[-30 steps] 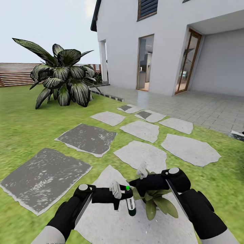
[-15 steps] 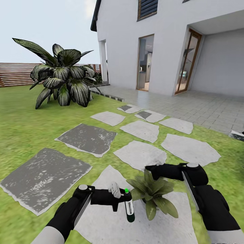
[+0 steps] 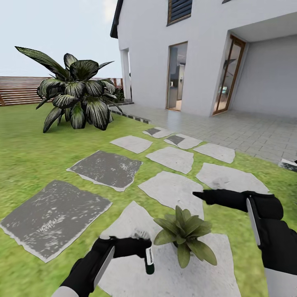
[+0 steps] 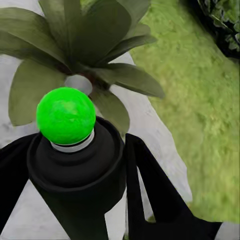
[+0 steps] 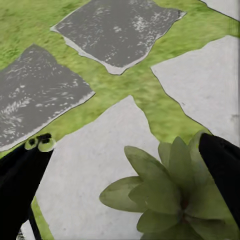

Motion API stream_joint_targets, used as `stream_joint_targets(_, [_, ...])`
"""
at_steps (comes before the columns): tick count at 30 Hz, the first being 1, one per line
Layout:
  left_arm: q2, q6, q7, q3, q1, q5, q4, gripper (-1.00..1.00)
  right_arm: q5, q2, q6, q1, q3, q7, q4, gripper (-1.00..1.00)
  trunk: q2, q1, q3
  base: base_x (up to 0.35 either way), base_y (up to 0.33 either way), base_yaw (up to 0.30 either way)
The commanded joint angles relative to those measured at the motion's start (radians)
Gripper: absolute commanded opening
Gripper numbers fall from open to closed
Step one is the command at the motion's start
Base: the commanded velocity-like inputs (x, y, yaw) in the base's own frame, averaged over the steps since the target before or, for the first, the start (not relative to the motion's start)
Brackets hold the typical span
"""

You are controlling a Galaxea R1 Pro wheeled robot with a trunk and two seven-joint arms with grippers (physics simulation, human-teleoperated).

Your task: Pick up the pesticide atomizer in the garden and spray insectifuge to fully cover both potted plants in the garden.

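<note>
At lower centre of my head view, my left pincer grips one spray bottle, beside one potted plant on a stepping stone. My right pincer is open and empty.

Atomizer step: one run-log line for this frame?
left claw: holds atomizer | beside potted plant | right claw: open, empty

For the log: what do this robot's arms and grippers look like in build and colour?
Both arms are clad in matte black, with a pale grey stripe along each forearm and light grey segments nearer the body. The left gripper and right gripper are black too, and the right gripper's fingers look flat and dark. No cables or markings show.
</note>
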Motion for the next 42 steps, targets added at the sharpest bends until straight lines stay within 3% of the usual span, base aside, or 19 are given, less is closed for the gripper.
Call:
stream_joint_targets(1, [-0.012,0.044,0.119,-0.002,0.002,0.013,0.005,-1.0,0.013,0.001,0.018,-0.008,-0.003,0.01,0.0,1.0,0.0,0.0,-0.001,0.0,0.0,0.0])
stream_joint_targets(5, [-0.039,0.065,0.282,-0.001,0.003,0.013,0.069,-1.0,0.022,0.006,0.025,-0.028,-0.004,0.007,0.011,1.0,0.0,0.0,-0.001,0.0,0.0,0.0])
stream_joint_targets(6, [-0.049,0.066,0.349,0.0,0.002,0.013,0.097,-1.0,0.032,0.01,0.025,-0.035,0.001,-0.002,0.011,1.0,0.0,0.0,-0.001,0.0,0.0,0.0])
stream_joint_targets(8, [-0.057,0.064,0.411,0.002,0.001,0.014,0.122,-1.0,0.057,0.015,0.025,-0.042,0.004,-0.018,0.017,1.0,0.0,0.0,-0.001,0.0,0.0,-0.05])
stream_joint_targets(14, [-0.062,0.065,0.435,0.004,-0.001,0.015,0.158,-1.0,0.076,0.029,0.025,-0.052,0.004,-0.078,0.035,1.0,0.0,0.0,0.001,0.0,0.0,-0.211])
stream_joint_targets(16, [-0.064,0.065,0.43,0.004,-0.004,0.015,0.179,-1.0,0.079,0.067,0.025,-0.053,0.005,-0.087,0.036,1.0,0.0,0.0,0.001,0.0,0.0,-0.266])
stream_joint_targets(19, [-0.067,0.065,0.429,0.004,-0.005,0.016,0.187,-1.0,0.084,0.088,0.025,-0.054,0.007,-0.09,0.038,1.0,0.0,0.0,0.001,0.0,0.0,-0.273])
stream_joint_targets(22, [-0.084,0.068,0.426,0.0,-0.007,0.016,0.19,-1.0,0.086,0.1,0.025,-0.054,0.01,-0.091,0.038,1.0,0.0,0.0,0.001,0.0,0.0,-0.275])
stream_joint_targets(27, [-0.083,0.067,0.423,0.008,-0.035,0.016,0.243,-1.0,0.084,0.112,0.025,-0.05,0.023,-0.091,0.029,1.0,0.0,0.0,0.001,0.0,0.0,-0.276])
stream_joint_targets(28, [-0.082,0.066,0.426,0.021,-0.048,0.025,0.267,-1.0,0.084,0.112,0.025,-0.048,0.024,-0.091,0.025,1.0,0.0,0.0,0.001,0.0,0.0,-0.276])
stream_joint_targets(30, [-0.072,0.061,0.429,0.086,-0.091,0.072,0.332,-1.0,0.083,0.112,0.025,-0.046,0.025,-0.091,0.02,1.0,0.0,0.0,0.001,0.0,0.0,-0.276])
stream_joint_targets(32, [-0.061,0.057,0.43,0.111,-0.111,0.091,0.361,-1.0,0.083,0.112,0.025,-0.044,0.025,-0.091,0.014,1.0,0.0,0.0,0.001,0.0,0.0,-0.276])
stream_joint_targets(36, [-0.043,0.053,0.429,0.138,-0.134,0.108,0.378,-1.0,0.082,0.111,0.025,-0.04,0.025,-0.09,-0.005,1.0,0.0,0.0,0.001,0.0,0.0,-0.139])
stream_joint_targets(40, [-0.036,0.077,0.424,0.201,-0.181,0.133,0.388,-1.0,0.082,0.11,0.025,-0.039,0.025,-0.089,-0.013,1.0,0.0,0.0,0.001,0.0,0.0,-0.017])
stream_joint_targets(42, [-0.037,0.13,0.423,0.248,-0.235,0.138,0.442,-1.0,0.082,0.111,0.025,-0.039,0.026,-0.089,-0.016,1.0,0.0,0.0,0.001,0.0,0.0,-0.003])
